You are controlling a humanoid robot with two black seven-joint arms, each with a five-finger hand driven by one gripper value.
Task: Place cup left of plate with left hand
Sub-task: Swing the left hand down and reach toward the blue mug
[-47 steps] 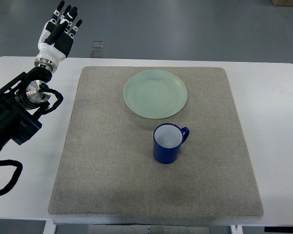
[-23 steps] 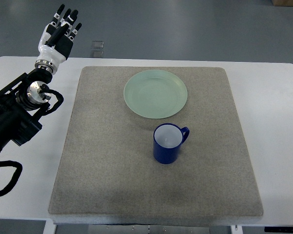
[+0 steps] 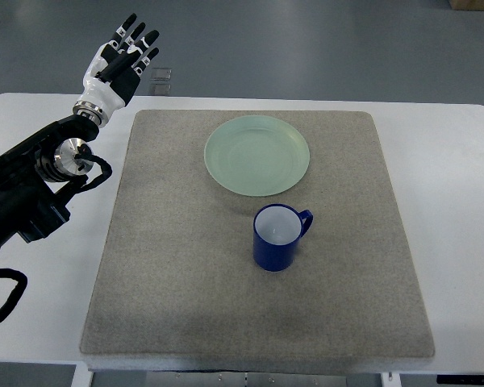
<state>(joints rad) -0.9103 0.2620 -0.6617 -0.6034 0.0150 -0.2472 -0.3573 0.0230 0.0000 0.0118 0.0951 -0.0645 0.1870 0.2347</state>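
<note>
Top view looks down on a white table (image 3: 460,201) covered by a grey felt mat (image 3: 185,266). On the mat, a pale green plate (image 3: 257,155) sits toward the far side, and a dark blue cup (image 3: 277,236) with a white interior stands upright just in front of it, slightly to the right of the plate's centre, apart from the plate's rim. The cup's handle points to the right and a little away from the robot. The left hand (image 3: 117,63) is raised beyond the far-left corner of the mat, its white palm and black fingers (image 3: 137,42) extended and slightly spread, holding nothing. Its black arm (image 3: 24,193) comes in from the picture's left edge across the bare table, well apart from both cup and plate. A small clear object (image 3: 161,76) lies on the floor just past the table's far edge, near the hand; what it is cannot be told.
</note>
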